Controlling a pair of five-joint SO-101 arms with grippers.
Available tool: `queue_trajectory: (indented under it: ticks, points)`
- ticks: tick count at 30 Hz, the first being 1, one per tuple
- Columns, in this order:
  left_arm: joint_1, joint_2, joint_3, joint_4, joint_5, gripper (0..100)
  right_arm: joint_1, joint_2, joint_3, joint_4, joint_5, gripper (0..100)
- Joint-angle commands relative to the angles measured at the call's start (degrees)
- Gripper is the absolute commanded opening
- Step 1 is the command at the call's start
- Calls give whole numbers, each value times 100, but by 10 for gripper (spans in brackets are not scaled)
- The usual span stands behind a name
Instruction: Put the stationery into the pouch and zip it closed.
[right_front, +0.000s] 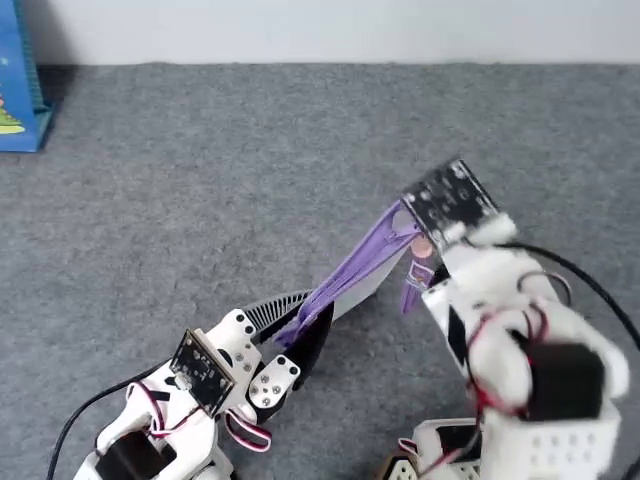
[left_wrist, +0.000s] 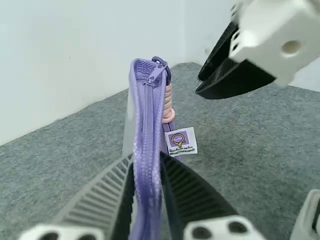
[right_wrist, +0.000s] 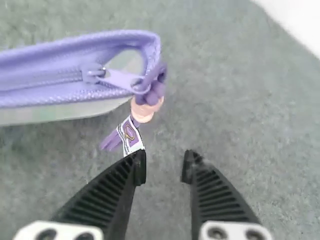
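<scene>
Right claw (right_wrist: 164, 165) nearest, jaws apart, empty, just short of the pouch's (right_front: 355, 262) end. Left claw (left_wrist: 146, 167) clamps the other end. Pouch runs lower centre to upper right, zipper edge up. Right wrist view adds the zipper pull (right_wrist: 118, 79); left wrist view, the label (left_wrist: 181, 142).

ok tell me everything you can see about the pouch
The pouch is slim and flat, with a purple fabric zip edge and pale, greyish sides. It is held zip edge up over the grey table, and the left gripper clamps one end. The zip looks closed along its length, with the slider near the far end. There a purple pull, a pink bead and a small printed tag hang. The open right gripper sits just off that end.
</scene>
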Motion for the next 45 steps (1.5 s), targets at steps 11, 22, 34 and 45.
queue_trajectory:
  ticks: [11,22,34,45]
  points:
    - [-264,-79,-444,598,62,10,-664,593,-53,-620,-378,154]
    - [-273,-79,-1262,1820,-879,10,-673,664,-62,-673,-378,154]
    - [-1380,-79,-1481,1618,-1354,10,-1807,207,-53,-48,-396,154]
    - [-1266,-79,-1534,1899,-1169,10,-2334,180,-79,-84,-123,154]
